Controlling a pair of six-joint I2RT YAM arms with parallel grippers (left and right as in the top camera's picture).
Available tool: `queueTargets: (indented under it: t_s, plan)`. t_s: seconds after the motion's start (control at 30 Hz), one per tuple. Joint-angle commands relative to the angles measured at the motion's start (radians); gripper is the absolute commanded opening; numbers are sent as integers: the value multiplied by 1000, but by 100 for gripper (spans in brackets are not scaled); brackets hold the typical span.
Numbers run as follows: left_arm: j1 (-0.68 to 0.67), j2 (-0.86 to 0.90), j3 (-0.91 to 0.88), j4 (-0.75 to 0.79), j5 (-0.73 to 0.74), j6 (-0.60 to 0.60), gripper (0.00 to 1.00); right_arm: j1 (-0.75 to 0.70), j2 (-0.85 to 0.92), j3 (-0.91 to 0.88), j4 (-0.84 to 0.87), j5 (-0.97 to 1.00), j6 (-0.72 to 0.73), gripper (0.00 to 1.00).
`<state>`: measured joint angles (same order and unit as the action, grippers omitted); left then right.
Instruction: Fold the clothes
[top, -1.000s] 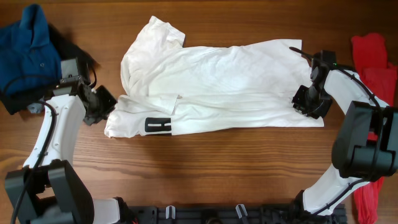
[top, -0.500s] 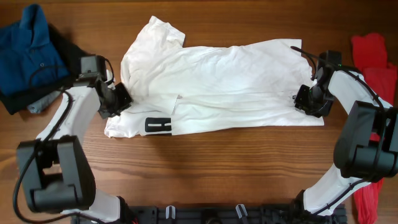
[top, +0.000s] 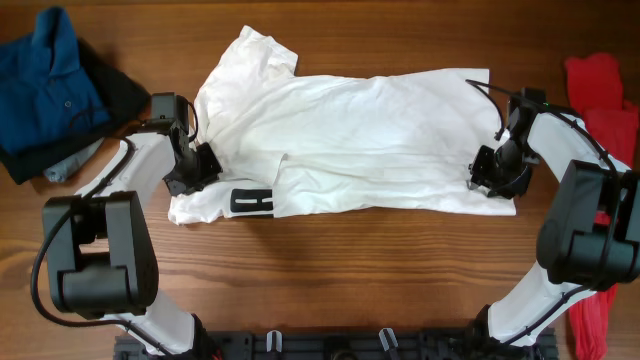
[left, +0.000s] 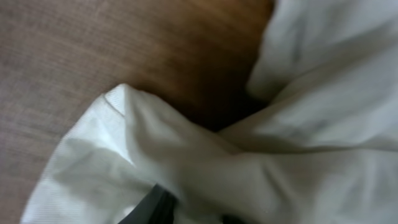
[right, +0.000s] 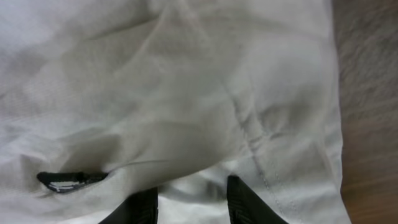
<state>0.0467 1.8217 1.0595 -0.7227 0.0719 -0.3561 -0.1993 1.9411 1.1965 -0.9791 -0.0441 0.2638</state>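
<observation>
On the brown wooden table (top: 350, 270), the white short-sleeved T-shirt (top: 370, 140) lies flat in the middle, and its near edge is turned over so that a black block print (top: 253, 201) shows. The left gripper (top: 197, 168) sits at the shirt's bunched left end. Cloth covers its fingers in the wrist view, so I cannot tell whether it is gripping. The right gripper (top: 490, 178) is narrow, with the hem cloth between its fingers. I think a lift could fail if the left side catches only one layer or slips, because then the shirt would skew. Its long axis runs left to right, with the neck end to the left and the hem to the right. One short sleeve (top: 255, 50) points to the far side. Farther away, a blue polo shirt (top: 45, 85) lies at the far left and red garments (top: 600, 100) at the right.
</observation>
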Motion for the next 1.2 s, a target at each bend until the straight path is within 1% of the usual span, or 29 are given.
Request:
queueTargets:
  t_s: [0.0, 0.13, 0.2, 0.3, 0.37, 0.5, 0.57, 0.7, 0.83, 0.97, 1.07, 1.1, 1.13, 1.17]
  plan:
    - [1, 31, 0, -71, -98, 12, 29, 7, 64, -43, -50, -10, 42, 34]
    - [6, 31, -1, -155, -206, 0, 28, 7, 64, -43, -106, 98, 113, 33]
    - [18, 31, -1, -186, -249, -48, 28, 7, 64, -43, -143, 169, 165, 32]
    - [55, 31, -1, -232, -306, -95, 27, 7, 64, -43, -197, 309, 284, 31]
    - [87, 31, -1, -244, -312, -111, 27, 7, 64, -43, -207, 355, 316, 31]
    - [143, 31, -1, -258, -281, -124, 24, 7, 64, -43, -188, 358, 311, 31]
    - [147, 29, -1, -257, -272, -123, 22, 7, 64, -43, -176, 358, 310, 31]
    - [136, 5, -1, -250, -271, -124, 21, 7, 61, -42, -155, 336, 301, 29]
    - [134, -66, -1, -235, -271, -124, 21, 7, 37, -35, -125, 282, 276, 29]
    - [134, -203, 15, -213, -266, -121, 22, 7, -31, -21, -79, 216, 187, 29]
    - [134, -311, 42, -149, -196, -56, 27, 7, -112, -14, -45, 174, 150, 29]
    - [134, -343, 44, -106, -169, -40, 33, 7, -132, -13, -36, 163, 142, 30]
    - [134, -365, 45, -78, -148, -36, 42, 7, -159, -13, -23, 144, 126, 31]
    - [134, -392, 45, -43, -124, -35, 49, 7, -185, -13, -11, 126, 116, 33]
